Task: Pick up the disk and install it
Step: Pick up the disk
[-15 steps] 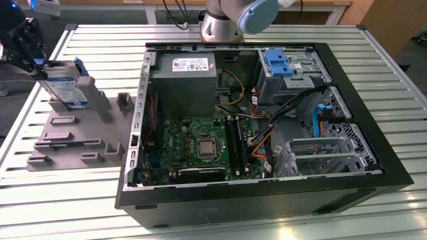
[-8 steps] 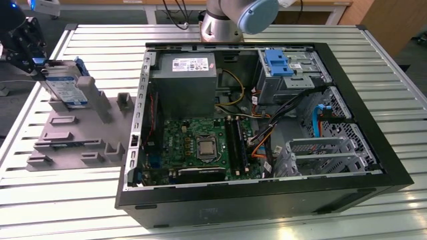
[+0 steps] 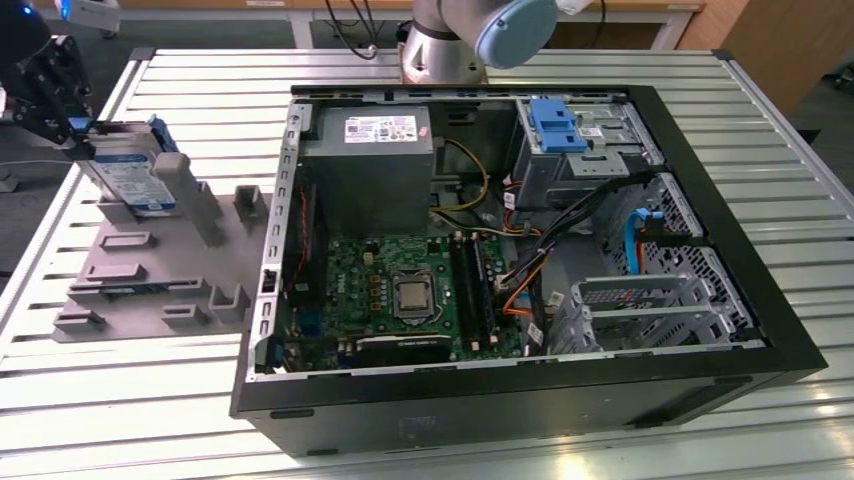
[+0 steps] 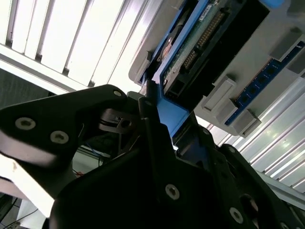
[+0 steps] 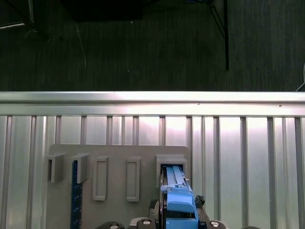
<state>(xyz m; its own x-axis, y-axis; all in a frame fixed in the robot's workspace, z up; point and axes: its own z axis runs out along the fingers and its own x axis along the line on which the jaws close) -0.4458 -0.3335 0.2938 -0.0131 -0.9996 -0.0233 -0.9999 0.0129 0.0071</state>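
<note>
Pickup stage by my read, nothing installed yet. Your black two-finger gripper [image 3: 72,124] is over at the exterior view's left, down on the disk [image 3: 134,180], a flat silver hard drive framed by a bright blue plastic carrier. It stands on edge in a slot of the grey plastic holder block [image 3: 147,270] on the slatted metal table [image 3: 120,400], well apart from the open black computer case [image 3: 400,410]. In the second wrist view the jaws look pressed onto the carrier's blue end, with a finger [image 4: 148,114] on each side, so I'd call it pinched, though you can't tell how deep the bite goes. I'd say freeing it calls for a straight pull along the slot with no twisting, or the carrier could bind on the holder walls. The drive has a white-and-blue label on its face, and the second wrist view shows its circuit-board side with rows of connector pins.
</note>
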